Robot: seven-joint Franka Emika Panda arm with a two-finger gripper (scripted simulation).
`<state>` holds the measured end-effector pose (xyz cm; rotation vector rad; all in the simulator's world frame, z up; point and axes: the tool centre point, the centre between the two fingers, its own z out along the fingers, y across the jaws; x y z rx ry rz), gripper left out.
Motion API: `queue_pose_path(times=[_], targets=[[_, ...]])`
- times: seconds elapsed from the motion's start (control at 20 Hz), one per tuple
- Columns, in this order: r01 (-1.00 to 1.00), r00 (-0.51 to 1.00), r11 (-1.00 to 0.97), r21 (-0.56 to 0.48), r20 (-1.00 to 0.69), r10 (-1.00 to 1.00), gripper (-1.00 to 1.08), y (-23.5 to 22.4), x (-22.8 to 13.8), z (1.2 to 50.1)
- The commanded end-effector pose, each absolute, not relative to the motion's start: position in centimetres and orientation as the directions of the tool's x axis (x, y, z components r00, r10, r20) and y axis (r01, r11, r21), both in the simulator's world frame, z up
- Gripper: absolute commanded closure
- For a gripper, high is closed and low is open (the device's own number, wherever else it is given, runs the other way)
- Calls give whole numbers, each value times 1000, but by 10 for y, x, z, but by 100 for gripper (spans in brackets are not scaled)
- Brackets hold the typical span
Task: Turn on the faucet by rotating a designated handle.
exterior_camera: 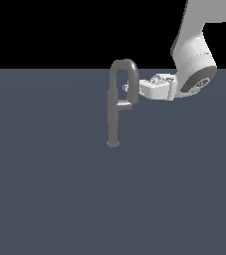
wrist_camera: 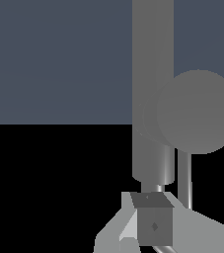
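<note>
The grey faucet [exterior_camera: 113,114] stands upright on its round base, its gooseneck spout [exterior_camera: 124,63] arching toward the exterior view's right. The handle [exterior_camera: 125,105], a short bar, sticks out from the post's middle toward that same side. My gripper [exterior_camera: 128,88] reaches in from the right, its tips between the post and the spout's down leg, just above the handle. In the wrist view the handle [wrist_camera: 197,111] shows end-on as a round disc in front of the post [wrist_camera: 153,59]. The gripper [wrist_camera: 142,220] fingertips sit together with nothing between them.
The faucet stands on a flat dark blue-grey floor [exterior_camera: 45,189]. My white arm [exterior_camera: 194,55] comes down from the upper right of the exterior view.
</note>
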<state>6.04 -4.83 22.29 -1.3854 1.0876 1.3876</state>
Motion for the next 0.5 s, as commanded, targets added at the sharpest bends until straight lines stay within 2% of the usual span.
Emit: queue_pose_path(times=[0.0,0.45], targets=[[-970,-4,-241,4,-1000,-1,108,-49,56,223],[-970,-4,-241,4,-1000,-1,108,-55,34,225]])
